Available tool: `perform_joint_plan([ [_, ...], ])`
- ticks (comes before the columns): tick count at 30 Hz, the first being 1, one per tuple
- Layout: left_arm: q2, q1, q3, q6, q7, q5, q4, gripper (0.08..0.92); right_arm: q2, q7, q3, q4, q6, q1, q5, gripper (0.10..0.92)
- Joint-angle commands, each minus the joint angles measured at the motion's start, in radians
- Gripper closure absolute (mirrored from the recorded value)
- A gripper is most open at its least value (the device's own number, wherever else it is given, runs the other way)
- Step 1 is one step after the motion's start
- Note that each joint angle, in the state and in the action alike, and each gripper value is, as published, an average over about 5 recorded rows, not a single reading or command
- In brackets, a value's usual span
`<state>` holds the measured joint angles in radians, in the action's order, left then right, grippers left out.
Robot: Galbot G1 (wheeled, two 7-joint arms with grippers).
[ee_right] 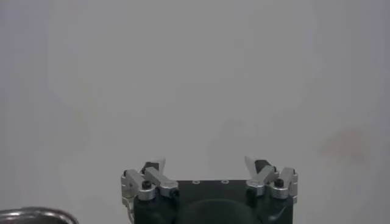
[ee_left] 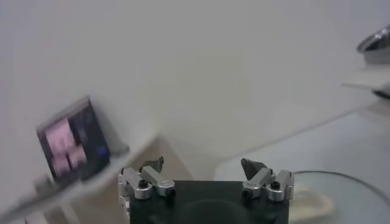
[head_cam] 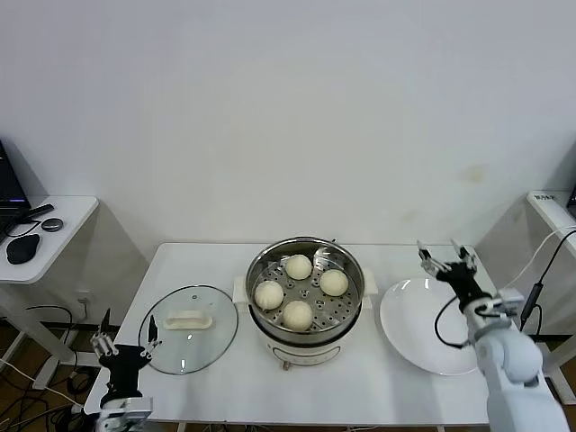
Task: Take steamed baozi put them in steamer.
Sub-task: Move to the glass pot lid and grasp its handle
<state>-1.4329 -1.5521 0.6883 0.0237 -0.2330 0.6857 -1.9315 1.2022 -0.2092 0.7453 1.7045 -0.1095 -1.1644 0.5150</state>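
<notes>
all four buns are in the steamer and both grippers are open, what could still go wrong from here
1. The right gripper hangs open high above the empty plate; a low move could clip it.
2. The left gripper sits beside the glass lid near the table's front edge; a careless swing might nudge the lid off.

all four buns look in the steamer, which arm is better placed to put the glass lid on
Left. The left gripper, jaws open and empty, sits beside the glass lid, left of the steamer. The right gripper, also open, is over the empty plate on the far side.
</notes>
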Motion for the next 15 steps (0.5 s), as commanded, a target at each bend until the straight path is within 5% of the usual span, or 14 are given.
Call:
perform_joint_plan([
  [1,0.347,0.151,-0.164,0.099,-0.169,0.98,0.277,0.177,0.114,0.098,0.092,0.041,0.054,-0.179,0.019,0.203],
  [7,0.362,0.131,-0.165,0.018,-0.021,0.889,0.268,0.177,0.113,0.091,0.079,0.04,0.058,-0.196,0.005,0.203],
  [15,0.313,0.119,-0.162,-0.005,-0.028,0.712,0.315,0.177,0.118,0.091,0.073,0.029,0.069,-0.201,-0.006,0.203],
])
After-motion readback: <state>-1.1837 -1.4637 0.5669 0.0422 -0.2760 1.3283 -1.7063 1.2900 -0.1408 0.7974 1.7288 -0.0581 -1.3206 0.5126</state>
